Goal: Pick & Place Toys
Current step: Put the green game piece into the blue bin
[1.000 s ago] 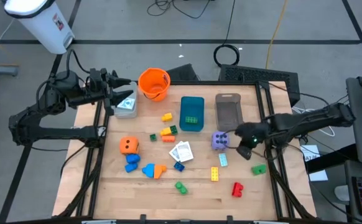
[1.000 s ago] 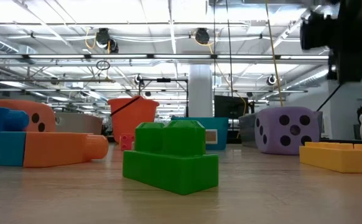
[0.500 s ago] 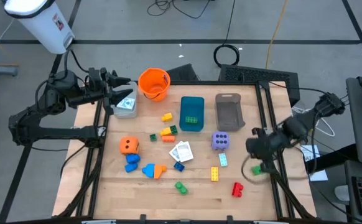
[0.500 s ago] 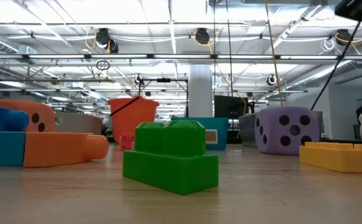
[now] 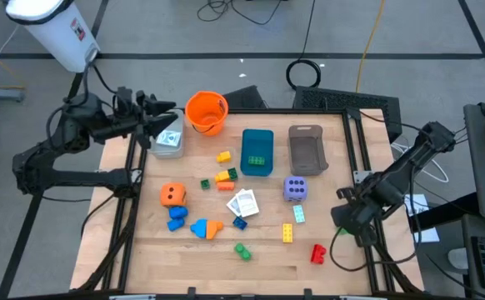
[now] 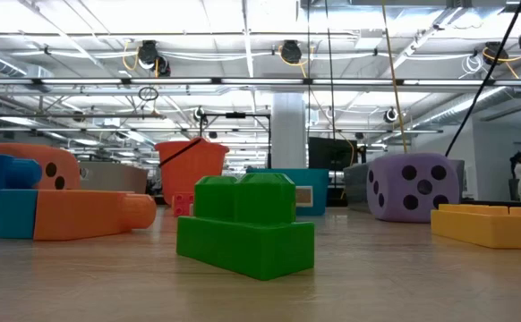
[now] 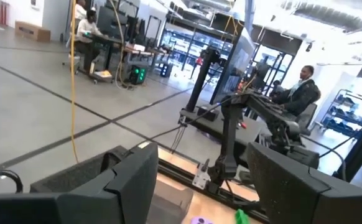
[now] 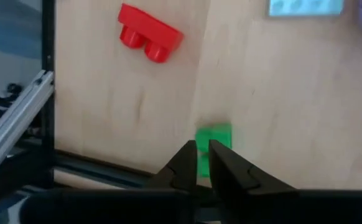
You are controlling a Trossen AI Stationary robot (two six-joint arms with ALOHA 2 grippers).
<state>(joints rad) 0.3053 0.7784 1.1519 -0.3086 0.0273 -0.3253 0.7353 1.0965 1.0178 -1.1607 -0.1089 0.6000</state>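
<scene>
Toys lie scattered on the wooden table: an orange die (image 5: 172,195), a purple die (image 5: 295,188), white cards (image 5: 242,202), a red brick (image 5: 317,252), a yellow brick (image 5: 287,233) and a green brick (image 5: 242,250). Another green brick (image 8: 213,138) lies at the table's right edge. My right gripper (image 8: 202,163) hangs over it, pointing down, open by only a narrow slit, the brick below its tips. My left gripper (image 5: 166,117) waits level and open, with nothing between its fingers, at the far left corner (image 7: 199,186).
An orange bucket (image 5: 207,112), a teal tray (image 5: 257,142) with a green brick inside and a grey tray (image 5: 307,150) stand along the far side. A clear box (image 5: 169,143) sits under my left gripper. A metal rail (image 8: 19,124) runs along the right edge.
My right gripper has swung from beside the purple die toward the table's near right edge, tipping to point down over the green brick there. The dice and bricks have stayed in place.
</scene>
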